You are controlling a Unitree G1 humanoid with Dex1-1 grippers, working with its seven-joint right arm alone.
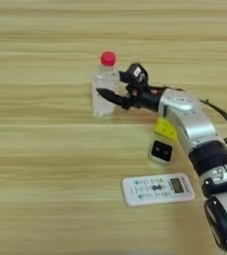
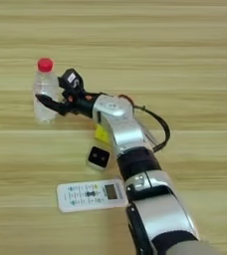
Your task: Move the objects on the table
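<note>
right gripper (image 1: 116, 87) sits at the clear plastic bottle (image 1: 104, 94), fingers closed on it. bottle stands upright at twelve o'clock from the white remote control (image 1: 158, 189). looks like grasping.

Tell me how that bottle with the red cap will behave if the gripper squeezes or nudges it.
The bottle stands upright, tall and narrow, so a high nudge would probably tip it. It looks clear and maybe empty, so likely light. Its thin plastic wall may dent under the gripper, whose fingers are closed on it.
</note>
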